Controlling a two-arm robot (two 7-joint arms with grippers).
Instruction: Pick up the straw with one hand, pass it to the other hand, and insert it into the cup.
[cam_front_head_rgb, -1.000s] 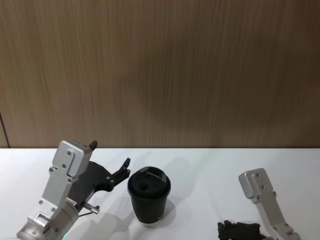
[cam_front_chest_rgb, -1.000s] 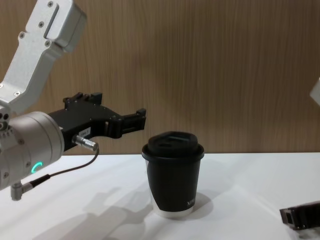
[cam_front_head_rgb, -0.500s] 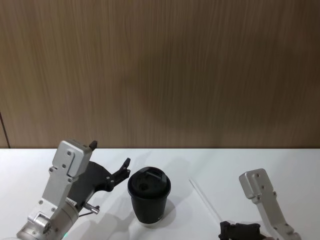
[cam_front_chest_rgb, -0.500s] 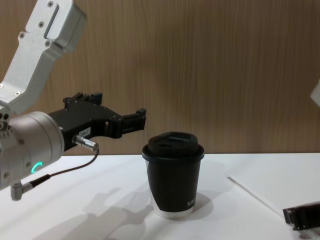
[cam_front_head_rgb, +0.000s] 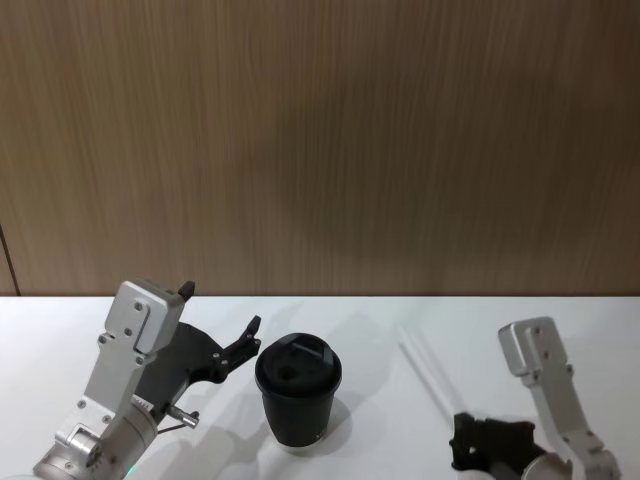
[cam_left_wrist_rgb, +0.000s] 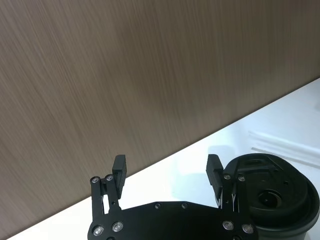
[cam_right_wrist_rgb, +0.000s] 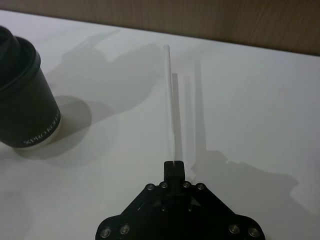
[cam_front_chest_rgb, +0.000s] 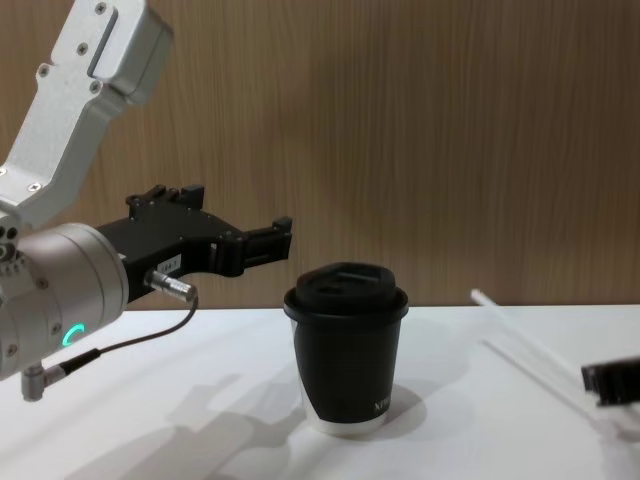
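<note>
The black lidded cup (cam_front_head_rgb: 298, 395) (cam_front_chest_rgb: 348, 352) stands upright on the white table. To its right, my right gripper (cam_right_wrist_rgb: 174, 164) (cam_front_chest_rgb: 592, 380) (cam_front_head_rgb: 460, 435) is shut on the near end of the thin white straw (cam_right_wrist_rgb: 170, 100) (cam_front_chest_rgb: 520, 335) (cam_front_head_rgb: 425, 375). The straw points away from the gripper, clear of the table, with its far tip raised and its shadows on the tabletop beside it. My left gripper (cam_front_head_rgb: 222, 312) (cam_left_wrist_rgb: 166, 172) (cam_front_chest_rgb: 240, 215) hovers open just left of the cup (cam_left_wrist_rgb: 270, 200), level with the lid, with nothing between its fingers.
The white table (cam_front_chest_rgb: 470, 440) runs back to a brown wood-panel wall (cam_front_head_rgb: 320, 150). A thin grey cable (cam_front_chest_rgb: 130, 340) hangs under the left wrist. The cup (cam_right_wrist_rgb: 22, 100) is the one object standing between the two arms.
My right gripper has risen and shifted right with the straw, lifting it off the table and raising its far tip. The left arm and the cup have not moved.
</note>
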